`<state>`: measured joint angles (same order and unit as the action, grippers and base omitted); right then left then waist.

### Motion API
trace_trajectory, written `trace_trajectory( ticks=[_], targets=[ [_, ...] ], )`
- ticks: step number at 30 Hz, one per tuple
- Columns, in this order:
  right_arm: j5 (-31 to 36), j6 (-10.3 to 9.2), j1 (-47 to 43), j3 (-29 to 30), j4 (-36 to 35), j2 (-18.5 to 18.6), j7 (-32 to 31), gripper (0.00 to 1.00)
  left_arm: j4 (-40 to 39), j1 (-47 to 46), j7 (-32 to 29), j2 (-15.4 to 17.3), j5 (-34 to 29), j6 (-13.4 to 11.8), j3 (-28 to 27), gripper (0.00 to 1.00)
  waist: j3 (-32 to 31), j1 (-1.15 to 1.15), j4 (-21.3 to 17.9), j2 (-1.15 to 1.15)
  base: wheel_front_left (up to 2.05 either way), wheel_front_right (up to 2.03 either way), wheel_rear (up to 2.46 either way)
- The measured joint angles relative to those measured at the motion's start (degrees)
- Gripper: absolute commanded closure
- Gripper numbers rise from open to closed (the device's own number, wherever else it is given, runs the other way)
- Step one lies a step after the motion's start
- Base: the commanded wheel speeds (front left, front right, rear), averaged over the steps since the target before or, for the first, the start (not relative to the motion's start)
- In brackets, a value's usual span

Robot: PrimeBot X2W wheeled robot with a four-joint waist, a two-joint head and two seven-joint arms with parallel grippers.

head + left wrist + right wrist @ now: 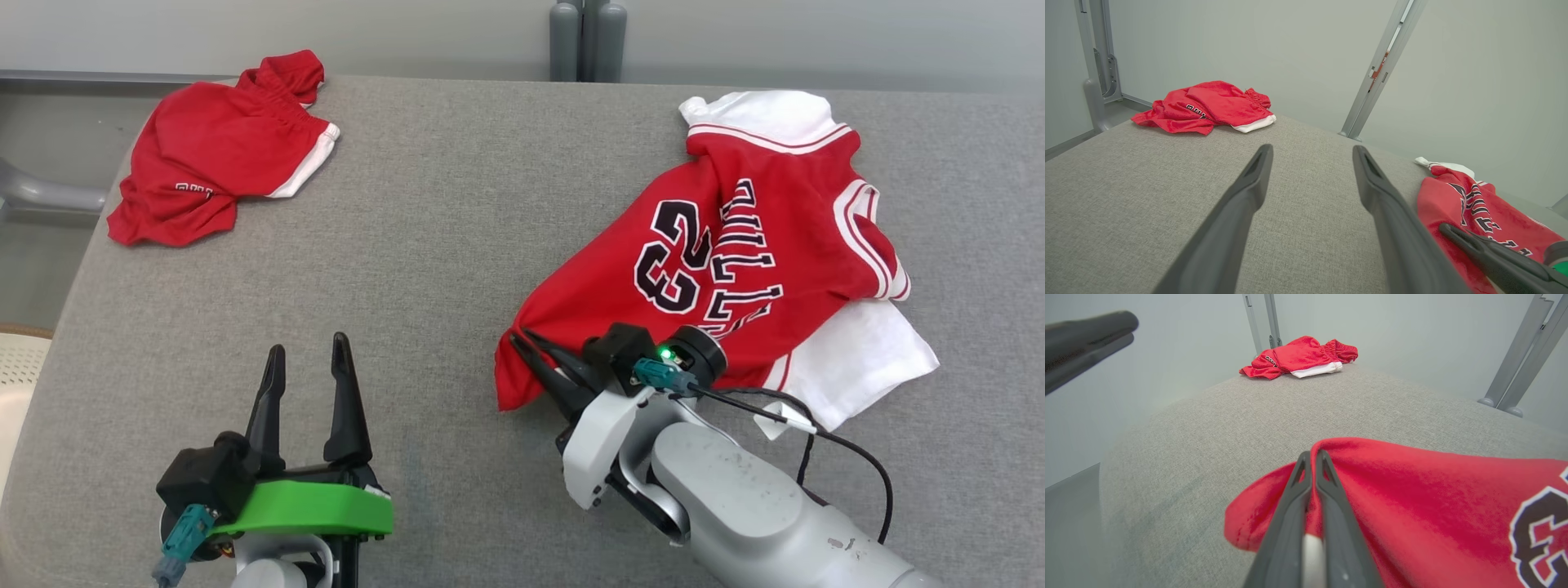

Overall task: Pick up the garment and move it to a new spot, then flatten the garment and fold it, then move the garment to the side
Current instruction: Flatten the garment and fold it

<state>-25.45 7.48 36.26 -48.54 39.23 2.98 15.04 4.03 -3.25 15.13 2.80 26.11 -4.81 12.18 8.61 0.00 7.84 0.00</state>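
The right gripper point(1313, 454) is closed tight on the near left hem corner of the red number 23 jersey point(735, 269). The right wrist view shows its two dark fingers pressed together with a ridge of red cloth pinched up at the tips, but how much cloth sits between them is hidden by the fingers themselves. In the head view the pale wrist and its cable cover part of the jersey's lower edge. The jersey lies crumpled on the right half of the grey fabric tabletop point(457, 229), its lettering sideways and partly lost in folds. Its white sleeves show at the far end and the near right. The left gripper point(309, 345) hangs over bare tabletop at the near left, fingers spread wide and holding nothing. Its wrist view catches the right gripper's fingers on the jersey, cut off at the lower right corner. Red shorts point(212, 155) with white trim lie bunched at the far left corner, their lettering folded over and unreadable.
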Motion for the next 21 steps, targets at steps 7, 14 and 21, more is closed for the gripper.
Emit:
trace_trajectory(
  ticks=[7,14,21],
  targets=[
    [-7.92,0.00,1.75,-7.17,-0.37,-0.07,0.00,0.00,-0.07,-0.03,0.00,0.00,0.07,-0.08,-0.52,0.00,0.26,0.00,0.71,0.00,0.00,0.00,0.00],
    [-6.16,0.00,3.06,-2.87,-1.30,-0.18,0.01,0.00,-0.23,0.07,0.00,0.00,0.07,-0.26,-1.00,0.00,-0.03,0.00,-1.31,0.00,0.00,0.00,0.00],
    [4.10,0.01,-2.03,16.59,-4.52,2.52,0.01,0.00,-0.45,0.77,0.00,0.00,0.05,-0.30,-0.96,0.00,-1.09,0.00,-4.28,0.00,0.00,0.00,0.00]
  ],
)
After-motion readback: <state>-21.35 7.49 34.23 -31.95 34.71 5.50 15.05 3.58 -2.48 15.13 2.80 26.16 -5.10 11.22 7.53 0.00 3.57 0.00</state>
